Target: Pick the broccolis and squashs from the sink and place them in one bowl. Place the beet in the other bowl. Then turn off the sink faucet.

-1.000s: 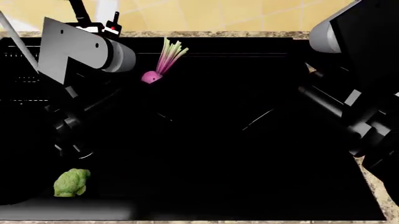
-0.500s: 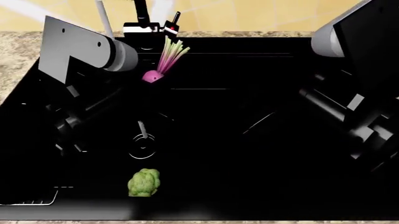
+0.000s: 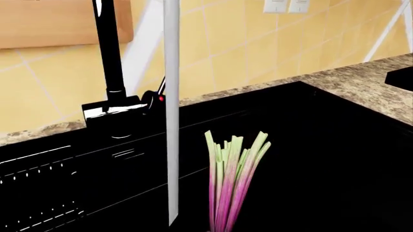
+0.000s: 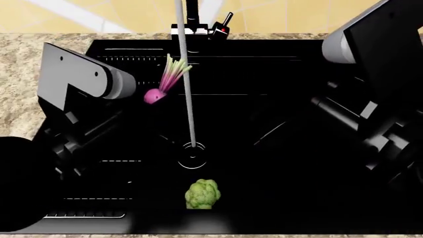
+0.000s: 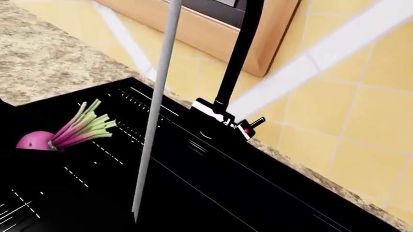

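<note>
The beet [image 4: 156, 94], a magenta bulb with pale green and pink stalks, hangs over the back left of the black sink [image 4: 297, 74]. It stays with my left arm [image 4: 79, 82]. My left gripper [image 4: 148, 102] is black against the basin and seems shut on the bulb. In the left wrist view only the stalks [image 3: 231, 186] show. The beet also shows in the right wrist view [image 5: 37, 140]. One broccoli [image 4: 201, 194] lies near the sink's front, below the drain ring [image 4: 192, 154]. The sink faucet [image 4: 193, 17] runs a water stream [image 4: 187, 89]; its lever [image 4: 225, 26] is marked red. No squash shows. My right arm [image 4: 370, 99] is at the right, its gripper indistinct.
Speckled stone counter [image 4: 20, 74] surrounds the sink, with a yellow tiled wall [image 4: 297, 15] behind. A round black shape [image 4: 17, 183] sits at the front left over the counter. Ridged drainer lines [image 4: 92, 201] run along the sink's left part.
The head view has swung so the sink slides right: the faucet, stream and drain have moved toward the middle and the broccoli now sits lower middle. The beet stayed with my left arm.
</note>
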